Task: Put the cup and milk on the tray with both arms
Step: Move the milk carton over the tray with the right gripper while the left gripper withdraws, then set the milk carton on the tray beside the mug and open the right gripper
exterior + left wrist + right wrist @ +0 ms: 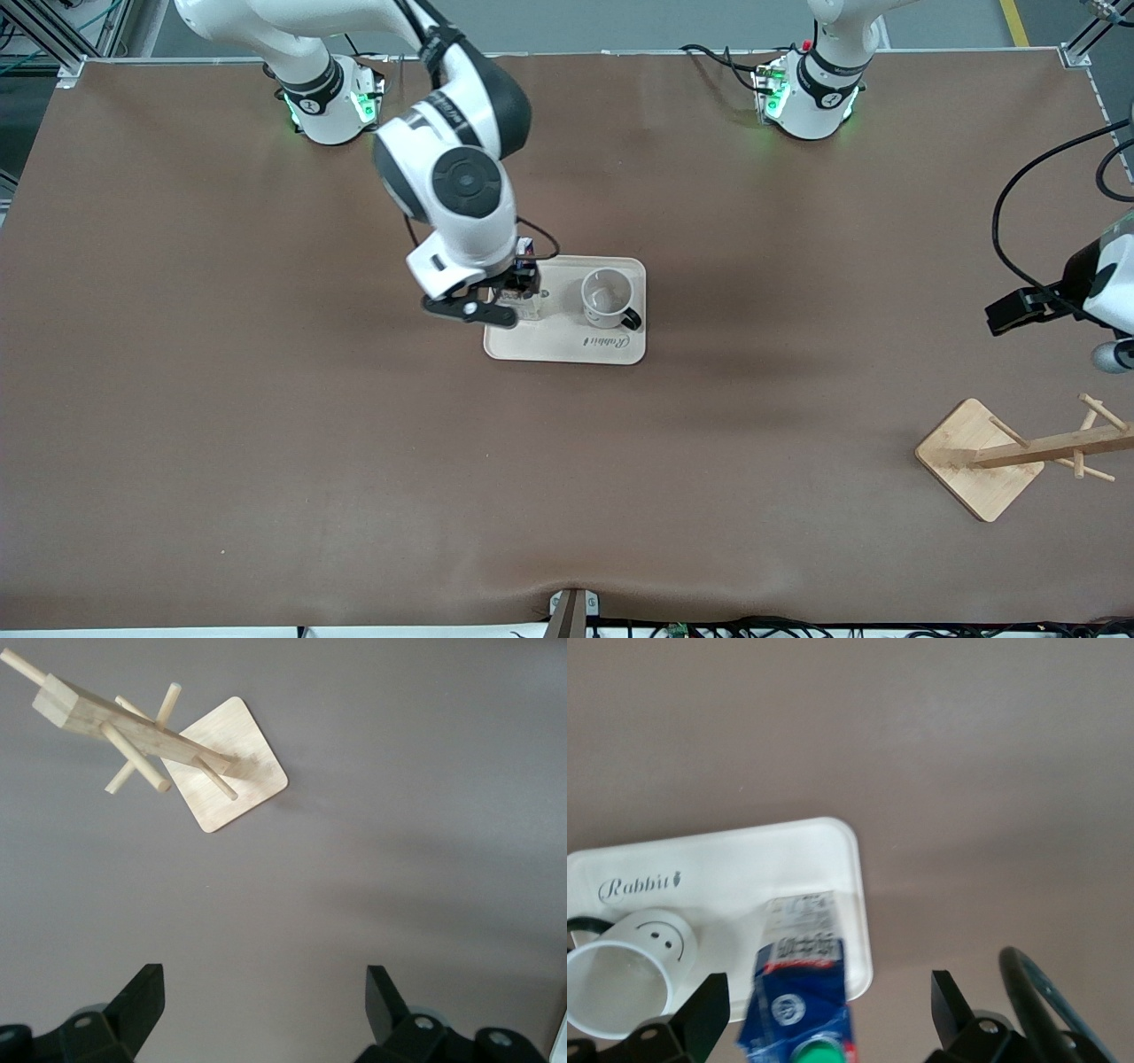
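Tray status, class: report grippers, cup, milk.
Right gripper open over milk, standing on tray. Cup on tray. Left gripper open, waiting above table near wooden rack.

The brown table (266, 425) is carrying the cream tray (567, 346) near its middle, and the wooden rack (979, 456) is standing toward the left arm's end.

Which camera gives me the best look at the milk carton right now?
The right wrist view: the milk carton shows its blue top, green cap and label, on the tray beside the cup. In the front view the right gripper mostly hides it. The left wrist view misses it.
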You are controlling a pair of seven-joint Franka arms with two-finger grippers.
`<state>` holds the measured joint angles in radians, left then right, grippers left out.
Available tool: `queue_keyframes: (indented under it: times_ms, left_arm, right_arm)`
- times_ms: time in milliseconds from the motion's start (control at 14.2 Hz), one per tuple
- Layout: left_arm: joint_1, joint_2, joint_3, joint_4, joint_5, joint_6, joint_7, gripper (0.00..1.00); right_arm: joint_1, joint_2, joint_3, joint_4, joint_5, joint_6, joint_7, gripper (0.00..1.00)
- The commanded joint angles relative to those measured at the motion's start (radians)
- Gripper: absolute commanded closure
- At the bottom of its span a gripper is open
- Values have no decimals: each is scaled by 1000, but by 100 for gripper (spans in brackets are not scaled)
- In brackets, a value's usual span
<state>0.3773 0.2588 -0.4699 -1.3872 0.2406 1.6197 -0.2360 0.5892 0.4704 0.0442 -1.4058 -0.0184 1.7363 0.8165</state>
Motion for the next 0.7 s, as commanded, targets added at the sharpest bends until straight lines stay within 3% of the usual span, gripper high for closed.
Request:
queue_keyframes:
  times_ms: [0, 211, 632]
  left_arm:
    - [14, -24, -7, -1, -27, -32, 24, 0]
    - [15, -32, -6, -3, -29, -38, 53, 0]
    - [32, -39, -7, -1, -50, -40, 73, 0]
  right_arm:
    - [-92, -19, 13, 118, 0, -145, -51, 0]
    - [-162, -32, 9, 145, -3, -165, -99, 0]
    - [-316, -205, 13, 96, 32, -259, -356, 0]
